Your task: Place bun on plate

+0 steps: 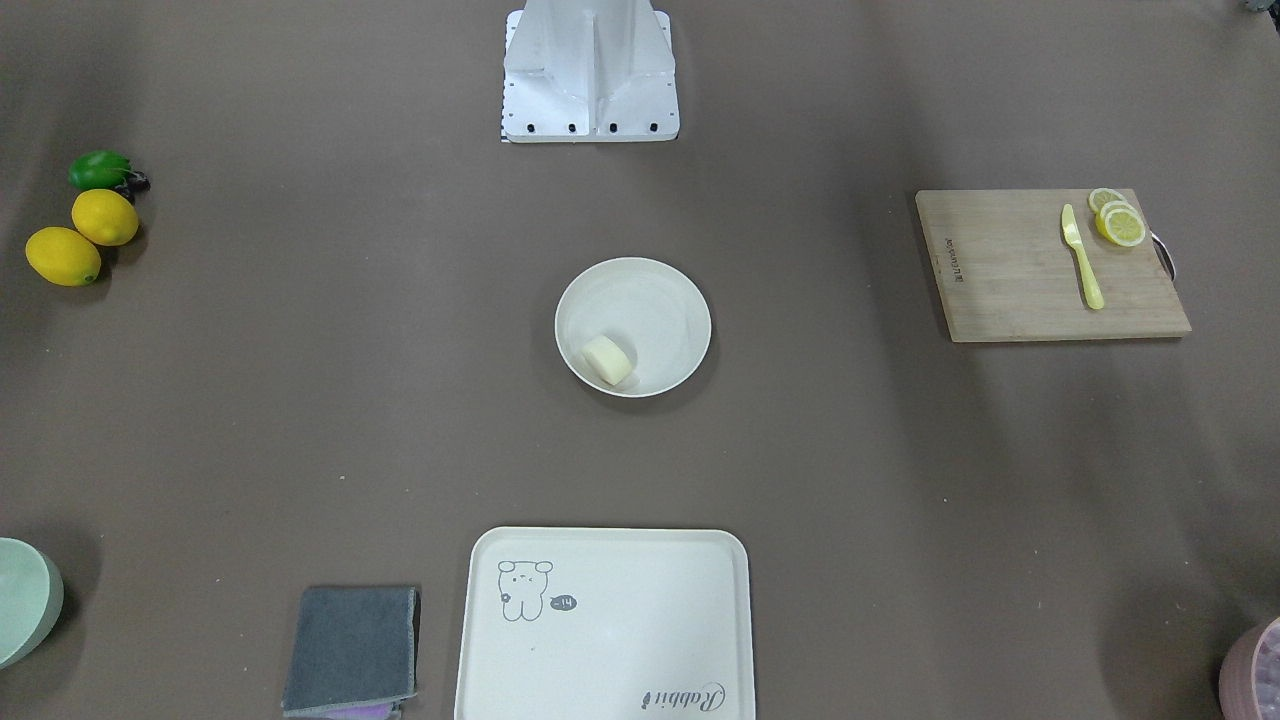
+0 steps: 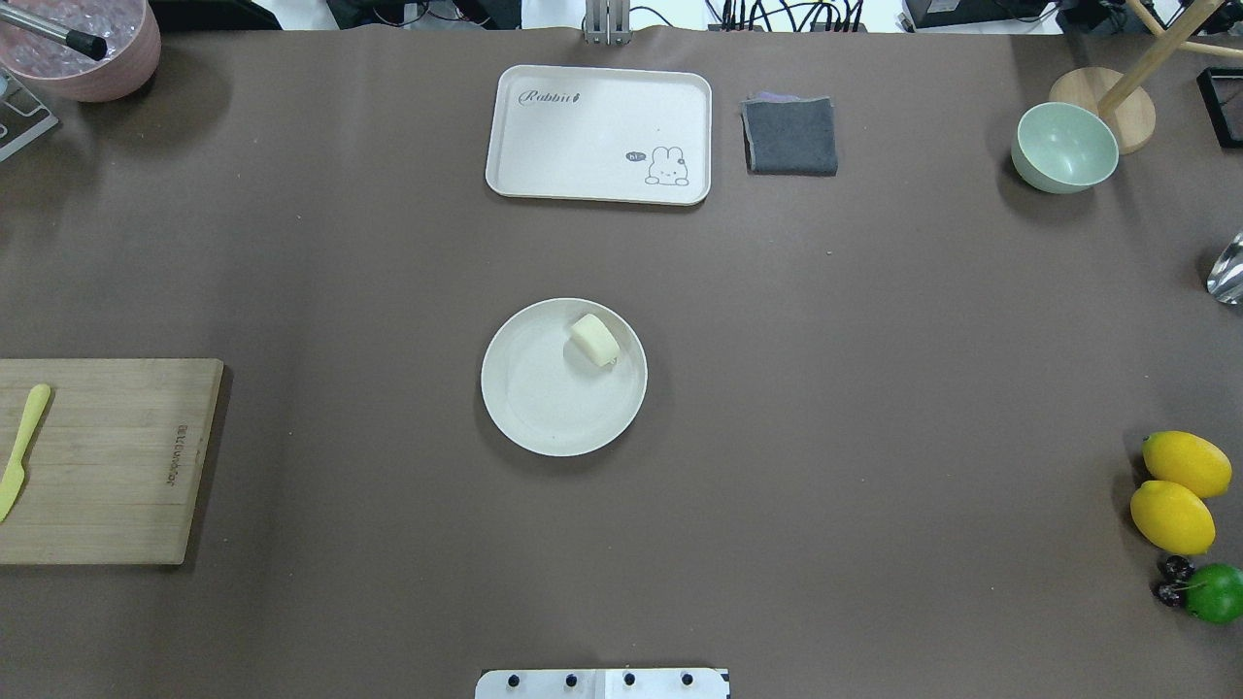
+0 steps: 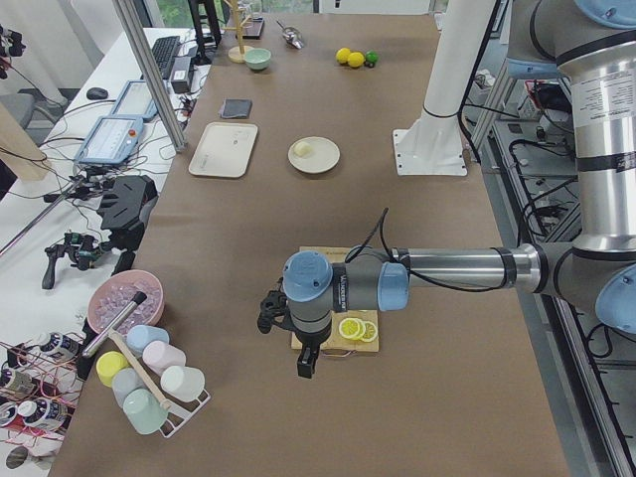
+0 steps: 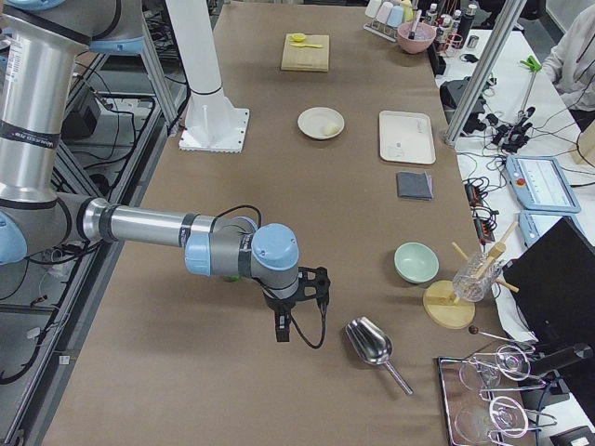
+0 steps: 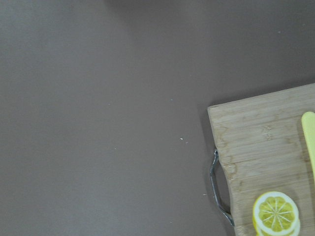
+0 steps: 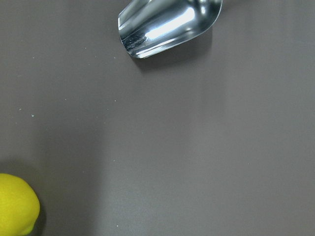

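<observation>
The bun [image 1: 609, 360] [image 2: 595, 340] lies inside the round cream plate [image 1: 690, 300] [image 2: 544, 417] at the table's middle, near its rim on the side away from the robot. The plate [image 3: 320, 161] [image 4: 314, 115] also shows small in both side views. No gripper is near it. My left gripper [image 3: 305, 365] hangs over the near end of the cutting board in the exterior left view. My right gripper [image 4: 282, 332] hangs beside the metal scoop [image 4: 370, 345] [image 6: 167, 27] in the exterior right view. Whether either is open or shut I cannot tell.
A rectangular cream tray [image 2: 544, 155] and a grey cloth [image 2: 790, 136] lie beyond the plate. A green bowl [image 2: 1064, 148], two lemons [image 2: 1177, 490] and a lime [image 2: 1214, 592] sit at my right. The cutting board [image 1: 1010, 270] holds a yellow knife [image 1: 1082, 258] and lemon slices [image 1: 1118, 222].
</observation>
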You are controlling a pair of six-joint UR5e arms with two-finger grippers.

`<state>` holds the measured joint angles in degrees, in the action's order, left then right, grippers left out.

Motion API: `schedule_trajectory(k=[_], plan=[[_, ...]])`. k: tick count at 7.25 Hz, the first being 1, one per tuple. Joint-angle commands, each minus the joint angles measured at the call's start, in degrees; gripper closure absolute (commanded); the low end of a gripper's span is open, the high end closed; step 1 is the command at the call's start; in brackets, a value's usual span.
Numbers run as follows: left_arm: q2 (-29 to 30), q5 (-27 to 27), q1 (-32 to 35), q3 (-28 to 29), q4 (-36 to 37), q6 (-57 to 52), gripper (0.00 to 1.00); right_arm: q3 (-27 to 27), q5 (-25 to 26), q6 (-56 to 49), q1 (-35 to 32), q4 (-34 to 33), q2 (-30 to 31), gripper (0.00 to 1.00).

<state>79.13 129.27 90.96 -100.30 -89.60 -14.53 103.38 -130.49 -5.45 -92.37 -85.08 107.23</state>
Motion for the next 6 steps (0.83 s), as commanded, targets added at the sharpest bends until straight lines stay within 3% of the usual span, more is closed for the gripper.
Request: schedule_trajectory(k=[1,6], plan=[[0.76,-0.95,0.00,-0.42,-0.05,0.21,0.02,0.07,-0.03,0.00,0.00,0.00,-0.01,0.00],[0.68,-0.77,0.00,-0.95,-0.14,0.21,0.02,-0.28,-0.64,0.97,0.00,-0.17,-0.01,0.00]])
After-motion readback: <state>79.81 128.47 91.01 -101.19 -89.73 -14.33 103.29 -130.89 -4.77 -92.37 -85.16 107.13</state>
